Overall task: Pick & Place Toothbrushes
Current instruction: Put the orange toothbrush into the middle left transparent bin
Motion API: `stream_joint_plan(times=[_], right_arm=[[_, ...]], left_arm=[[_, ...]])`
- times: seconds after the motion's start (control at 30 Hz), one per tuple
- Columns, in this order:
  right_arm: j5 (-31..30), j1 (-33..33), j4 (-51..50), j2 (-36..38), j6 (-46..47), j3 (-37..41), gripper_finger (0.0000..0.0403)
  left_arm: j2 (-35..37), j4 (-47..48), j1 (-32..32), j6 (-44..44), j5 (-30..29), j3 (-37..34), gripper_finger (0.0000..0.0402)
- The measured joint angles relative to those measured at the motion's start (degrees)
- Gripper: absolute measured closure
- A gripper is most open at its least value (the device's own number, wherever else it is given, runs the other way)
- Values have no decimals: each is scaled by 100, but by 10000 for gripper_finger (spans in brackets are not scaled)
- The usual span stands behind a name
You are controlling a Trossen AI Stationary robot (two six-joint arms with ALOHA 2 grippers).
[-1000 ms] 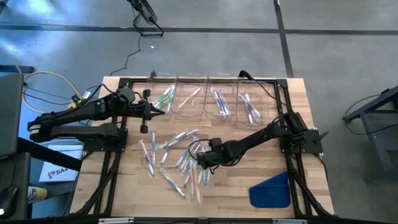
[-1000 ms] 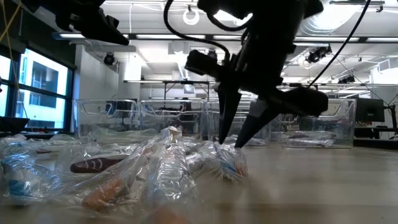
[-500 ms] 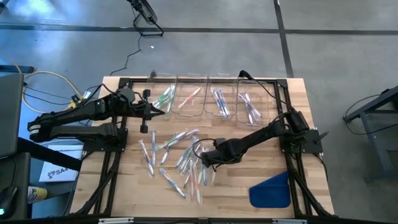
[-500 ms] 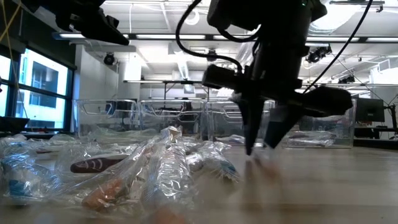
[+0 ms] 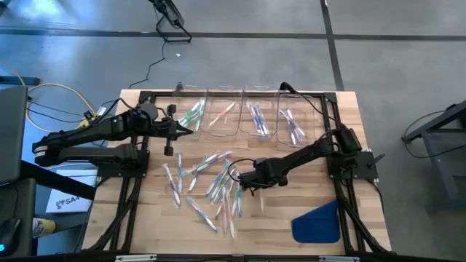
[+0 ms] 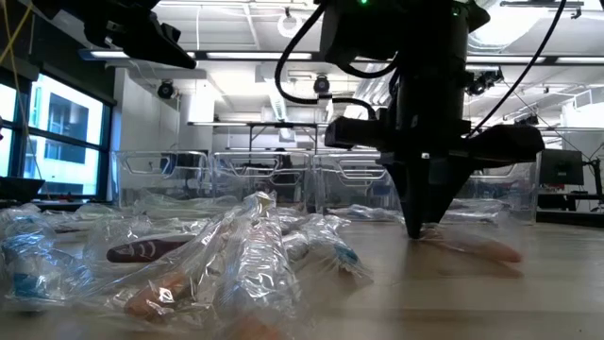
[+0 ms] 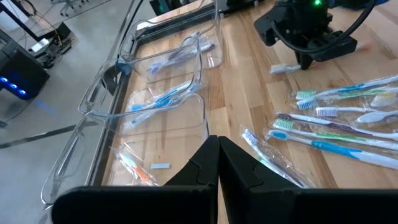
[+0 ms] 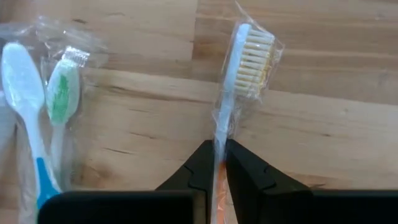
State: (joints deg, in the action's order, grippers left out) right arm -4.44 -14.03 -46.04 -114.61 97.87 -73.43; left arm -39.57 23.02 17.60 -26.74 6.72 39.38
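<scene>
Several wrapped toothbrushes lie in a loose pile [image 5: 207, 185] mid-table, also seen in the low view as a pile [image 6: 236, 255]. My right gripper [image 5: 253, 186] stands at the pile's right edge, pointing down, shut on one pink-orange toothbrush [image 8: 236, 74] in clear wrap. That toothbrush [image 6: 472, 247] lies apart from the pile. My left gripper [image 5: 191, 132] hovers shut and touching nothing near the leftmost clear bin; its fingers [image 7: 217, 149] are together. My right gripper [image 8: 219, 146] pinches the pink-orange toothbrush by its thin shaft [image 8: 221, 121], below the bristle head [image 8: 254, 56], through the clear wrap. The fingers come from above, pointing down, one on each side of the shaft. The brush lies low along the table, head beyond the fingertips.
Four clear bins [image 5: 240, 116] stand in a row along the far edge, the second from the left holding one toothbrush and the others a few each. A blue flat cloth-like piece [image 5: 317, 222] lies at the near right corner. Bare wood shows between the pile and the blue piece.
My right gripper has moved from the pile toward the table's right edge and its fingers have shut on one wrapped toothbrush. That toothbrush has slid out of the pile and now lies apart on the bare wood.
</scene>
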Motion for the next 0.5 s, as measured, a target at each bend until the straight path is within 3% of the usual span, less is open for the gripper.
stream_joint_plan(times=[0.5], right_arm=[[36,-25,52,40,-939,12,395]], left_arm=[[0,171,0,2,-28,0,401]])
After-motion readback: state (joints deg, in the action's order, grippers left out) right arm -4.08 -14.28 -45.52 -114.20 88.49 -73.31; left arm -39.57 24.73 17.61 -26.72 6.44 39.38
